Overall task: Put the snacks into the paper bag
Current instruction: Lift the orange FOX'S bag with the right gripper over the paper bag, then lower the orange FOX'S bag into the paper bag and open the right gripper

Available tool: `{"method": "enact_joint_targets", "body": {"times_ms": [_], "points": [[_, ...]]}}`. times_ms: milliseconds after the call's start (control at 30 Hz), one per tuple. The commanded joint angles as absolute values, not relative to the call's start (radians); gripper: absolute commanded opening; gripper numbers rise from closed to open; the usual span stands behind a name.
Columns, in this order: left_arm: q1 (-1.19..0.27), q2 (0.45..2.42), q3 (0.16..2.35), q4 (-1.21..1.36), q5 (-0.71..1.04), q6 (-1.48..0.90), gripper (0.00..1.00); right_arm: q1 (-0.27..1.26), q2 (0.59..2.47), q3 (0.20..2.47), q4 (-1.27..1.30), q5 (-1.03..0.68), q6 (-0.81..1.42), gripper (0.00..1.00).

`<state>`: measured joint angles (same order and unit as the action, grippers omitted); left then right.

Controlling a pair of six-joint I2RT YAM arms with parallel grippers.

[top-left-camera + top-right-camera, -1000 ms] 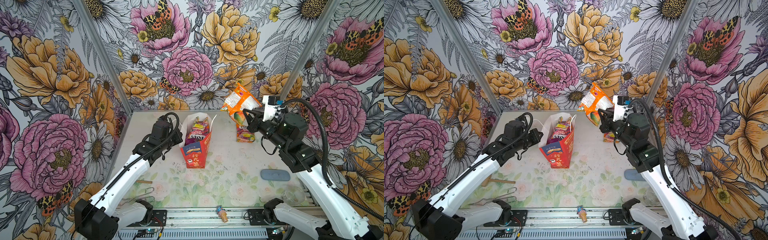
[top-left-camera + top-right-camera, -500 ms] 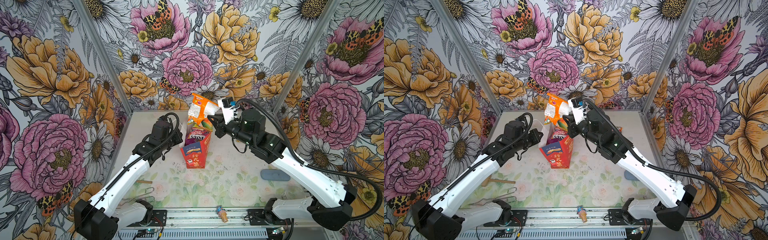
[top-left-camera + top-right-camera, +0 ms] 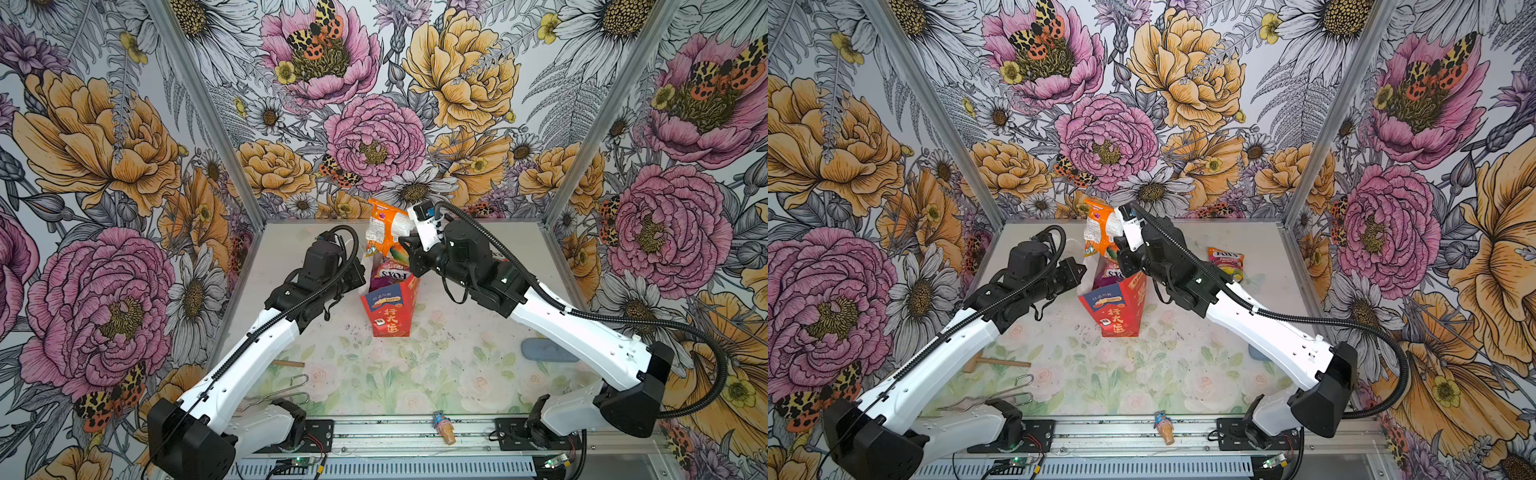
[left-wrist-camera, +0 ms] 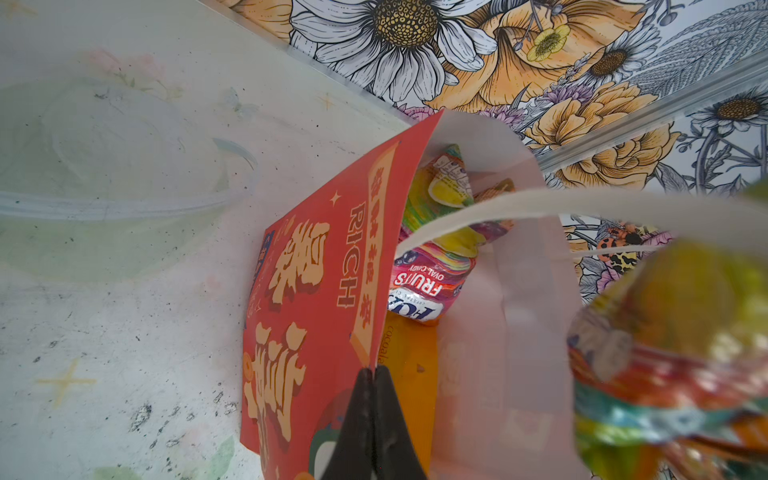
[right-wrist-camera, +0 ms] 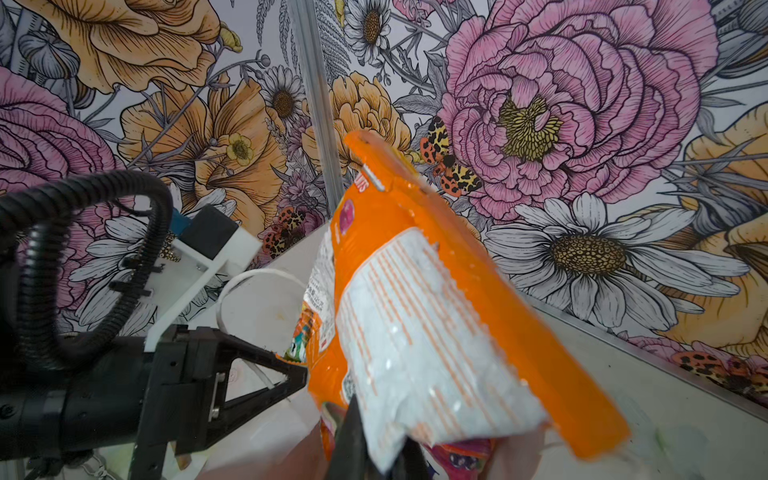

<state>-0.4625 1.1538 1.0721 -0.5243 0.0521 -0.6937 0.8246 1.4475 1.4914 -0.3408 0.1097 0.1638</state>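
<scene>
- The right gripper (image 3: 406,249) is clamped on the lower end of the orange-and-white packet (image 3: 384,230). The packet hangs tilted just above the mouth of the paper bag (image 3: 388,309), with most of its body sticking up toward the back wall.
- The left gripper (image 4: 374,384) is pinched narrow on the bag's red rim, holding 1 side of the mouth open.
- The packet looks about as wide as the narrow mouth. Released at this tilt, it could land across the rim and slide onto the table (image 3: 457,332).
- A FOX'S candy packet (image 4: 424,286) and a purple packet (image 3: 379,284) already stand high inside the bag. Little depth seems free, so pressing down may crumple the paper or leave the new packet perched on top.
- The white string handle (image 4: 498,208) arcs across the opening. A packet corner or the right fingers could snag it.
- Only 1 edge of the bag is held. A sideways shove from the right arm could tip the tall bag or tear the rim out of the pinch.
- The packet's film is glossy and it is gripped only at its end, so it may swivel or slip early.
- A second FOX'S packet (image 3: 1225,259) lies on the table well apart from the bag, so work remains, and a tipped bag would undo what is already packed.
</scene>
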Motion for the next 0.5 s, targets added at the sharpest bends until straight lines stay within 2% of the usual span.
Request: {"method": "enact_joint_targets", "body": {"times_ms": [0, 467], "points": [[-0.47, 1.129, 1.078, -0.543, 0.04, -0.699, 0.0, 0.831, 1.449, 1.513, -0.269, 0.159, 0.13, 0.0], [-0.474, 1.136, 1.079, -0.543, 0.038, -0.697, 0.0, 0.831, 1.516, 1.483, -0.253, 0.182, -0.01, 0.0]]}}
